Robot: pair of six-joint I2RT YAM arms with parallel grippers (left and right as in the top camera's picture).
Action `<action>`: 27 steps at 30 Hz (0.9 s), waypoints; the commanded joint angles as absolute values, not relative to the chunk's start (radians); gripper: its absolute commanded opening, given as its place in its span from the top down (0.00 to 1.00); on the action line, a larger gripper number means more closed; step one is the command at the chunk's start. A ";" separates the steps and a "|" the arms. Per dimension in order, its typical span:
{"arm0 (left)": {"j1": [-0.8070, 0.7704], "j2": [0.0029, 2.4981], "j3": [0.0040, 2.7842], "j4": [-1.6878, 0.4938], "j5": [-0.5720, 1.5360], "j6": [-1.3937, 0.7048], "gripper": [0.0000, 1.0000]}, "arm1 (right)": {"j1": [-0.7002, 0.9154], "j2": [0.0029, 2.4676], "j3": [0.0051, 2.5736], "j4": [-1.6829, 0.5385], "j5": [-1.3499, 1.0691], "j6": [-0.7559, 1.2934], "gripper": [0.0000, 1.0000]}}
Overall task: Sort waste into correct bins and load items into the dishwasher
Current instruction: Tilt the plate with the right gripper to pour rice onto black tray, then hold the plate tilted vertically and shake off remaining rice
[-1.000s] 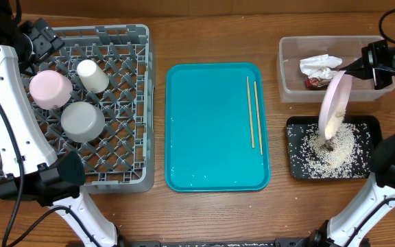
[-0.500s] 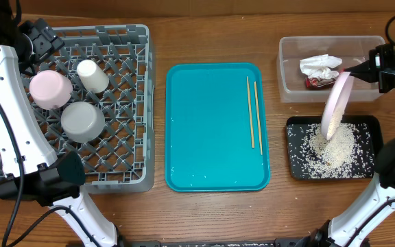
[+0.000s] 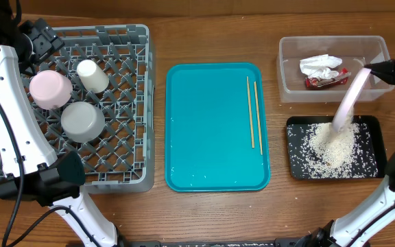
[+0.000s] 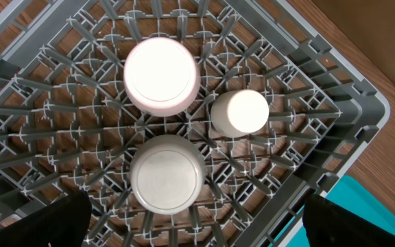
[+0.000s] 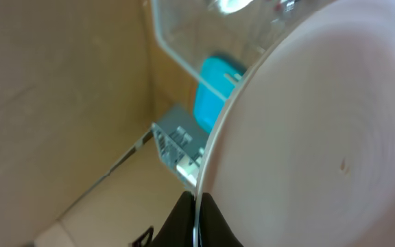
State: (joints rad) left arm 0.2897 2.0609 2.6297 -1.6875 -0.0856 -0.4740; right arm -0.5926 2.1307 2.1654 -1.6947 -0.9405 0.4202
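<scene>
At the right of the frame, the right claw (image 3: pixel 374 68) clenches the top rim of the pink plate (image 3: pixel 346 104). The plate tilts steeply, with its lower edge at the rice (image 3: pixel 331 145) in the black tray (image 3: pixel 374 130). The dish rack (image 3: pixel 125 41) lies far left, beneath the spread-open left claw (image 4: pixel 197 230).

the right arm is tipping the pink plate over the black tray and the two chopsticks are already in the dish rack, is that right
Not quite. The overhead view shows the two chopsticks lying on the teal tray, not in the dish rack. The right gripper does hold the pink plate tilted over the black tray.
</scene>
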 commanded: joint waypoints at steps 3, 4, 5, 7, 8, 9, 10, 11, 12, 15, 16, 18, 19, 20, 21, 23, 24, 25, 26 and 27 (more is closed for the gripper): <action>0.293 2.027 2.628 -1.689 -0.081 -0.495 0.00 | -0.585 2.084 2.159 -1.694 -1.054 0.377 0.96; 0.293 2.027 2.628 -1.689 -0.081 -0.495 0.00 | -0.585 2.084 2.159 -1.694 -1.058 0.377 0.96; 0.293 2.027 2.628 -1.689 -0.081 -0.495 0.00 | -0.585 2.084 2.159 -1.694 -1.058 0.377 0.96; 0.293 2.027 2.628 -1.689 -0.081 -0.495 0.00 | -0.585 2.084 2.159 -1.694 -1.056 0.376 0.96; 0.293 2.027 2.628 -1.689 -0.081 -0.495 0.00 | -0.585 2.084 2.159 -1.694 -1.056 0.370 0.96; 0.293 2.027 2.628 -1.689 -0.081 -0.495 0.00 | -0.585 2.084 2.159 -1.694 -1.056 0.369 0.96; 0.293 2.027 2.628 -1.689 -0.081 -0.495 0.00 | -0.585 2.084 2.159 -1.694 -1.057 0.369 0.96; 0.293 2.027 2.628 -1.689 -0.081 -0.495 0.00 | -0.585 2.084 2.159 -1.694 -1.056 0.370 0.96; 0.293 2.027 2.628 -1.689 -0.081 -0.495 0.00 | -0.585 2.084 2.159 -1.694 -1.056 0.370 0.96; 0.293 2.027 2.628 -1.689 -0.081 -0.495 0.00 | -0.585 2.084 2.159 -1.694 -1.054 0.392 0.96; 0.293 2.027 2.628 -1.689 -0.081 -0.495 0.00 | -0.585 2.084 2.159 -1.694 -1.045 0.410 0.96; 0.293 2.027 2.628 -1.689 -0.081 -0.495 0.00 | -0.585 2.084 2.159 -1.694 -0.995 0.461 0.96; 0.293 2.027 2.628 -1.689 -0.081 -0.495 0.00 | -0.585 2.084 2.159 -1.694 -0.969 0.479 0.96; 0.293 2.027 2.628 -1.689 -0.081 -0.495 0.00 | -0.585 2.084 2.159 -1.694 -0.944 0.484 0.96; 0.293 2.027 2.628 -1.689 -0.081 -0.495 0.00 | -0.585 2.084 2.159 -1.694 -0.916 0.484 0.96; 0.293 2.027 2.628 -1.689 -0.081 -0.495 0.00 | -0.585 2.084 2.159 -1.694 -0.878 0.492 0.96; 0.293 2.027 2.628 -1.689 -0.081 -0.495 0.00 | -0.585 2.084 2.159 -1.694 -0.860 0.501 0.96; 0.293 2.027 2.628 -1.689 -0.081 -0.495 0.00 | -0.585 2.084 2.159 -1.694 -0.845 0.506 0.96; 0.293 2.027 2.628 -1.689 -0.081 -0.495 0.00 | -0.585 2.084 2.159 -1.694 -0.839 0.506 0.96; 0.293 2.027 2.628 -1.689 -0.081 -0.495 0.00 | -0.585 2.084 2.157 -1.694 -0.834 0.506 0.96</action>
